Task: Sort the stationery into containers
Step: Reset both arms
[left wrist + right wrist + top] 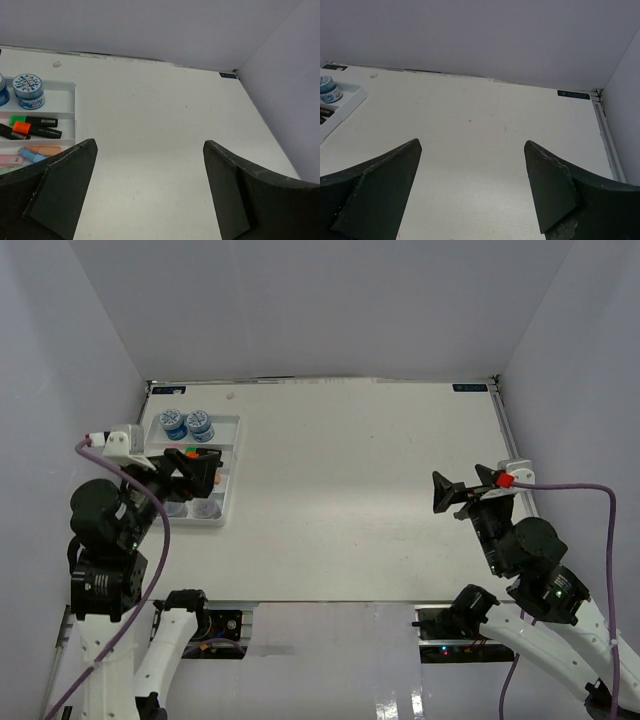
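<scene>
The white divided tray (232, 454) sits at the table's left side. Two blue jars (186, 424) stand in its far compartment; both show in the left wrist view (28, 91). Highlighters with green (33, 120) and orange (37, 130) caps lie in the middle compartment. Pastel markers (39, 151) lie in a nearer one. My left gripper (200, 468) is open and empty, hovering over the tray's near right part. My right gripper (452, 494) is open and empty above bare table at the right. The tray's corner shows in the right wrist view (350, 100).
White walls enclose the table on three sides. The table's far edge (320, 380) is lined with a dark strip and its right edge with a grey rail. A small speck (56, 64) lies near the far edge.
</scene>
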You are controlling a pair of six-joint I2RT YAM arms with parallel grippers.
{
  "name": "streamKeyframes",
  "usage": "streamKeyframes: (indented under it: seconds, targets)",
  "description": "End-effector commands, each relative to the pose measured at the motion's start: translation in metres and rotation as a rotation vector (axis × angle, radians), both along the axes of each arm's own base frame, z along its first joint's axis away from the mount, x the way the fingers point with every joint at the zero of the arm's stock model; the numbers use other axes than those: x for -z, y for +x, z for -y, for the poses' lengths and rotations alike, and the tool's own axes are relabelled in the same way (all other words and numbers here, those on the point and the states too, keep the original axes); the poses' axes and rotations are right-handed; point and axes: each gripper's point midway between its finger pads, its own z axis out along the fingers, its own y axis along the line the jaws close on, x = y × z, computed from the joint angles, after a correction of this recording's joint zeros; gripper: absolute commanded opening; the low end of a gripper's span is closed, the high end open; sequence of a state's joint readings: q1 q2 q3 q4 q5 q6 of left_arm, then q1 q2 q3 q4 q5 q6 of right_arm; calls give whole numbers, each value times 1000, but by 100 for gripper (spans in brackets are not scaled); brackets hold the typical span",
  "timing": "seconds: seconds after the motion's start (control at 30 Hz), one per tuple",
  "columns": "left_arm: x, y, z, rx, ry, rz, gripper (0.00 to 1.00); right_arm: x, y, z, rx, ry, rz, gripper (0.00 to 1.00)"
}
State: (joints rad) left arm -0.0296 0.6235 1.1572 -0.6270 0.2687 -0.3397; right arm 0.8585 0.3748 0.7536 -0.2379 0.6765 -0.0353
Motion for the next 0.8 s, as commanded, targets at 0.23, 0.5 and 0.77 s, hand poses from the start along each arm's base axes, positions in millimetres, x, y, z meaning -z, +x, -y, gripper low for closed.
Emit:
streamKeyframes:
  seconds: [0.23,0.5,0.77]
  targets:
    - [52,-41,-30,-152,87,-94,98,5,-20,37,50,-13,106,90]
    - [81,-36,-28,-156,62,-166,98,15,-20,42,72,-12,134,90]
    - [91,-33,-24,-140,53,-172,98,24,-17,38,70,-24,125,90]
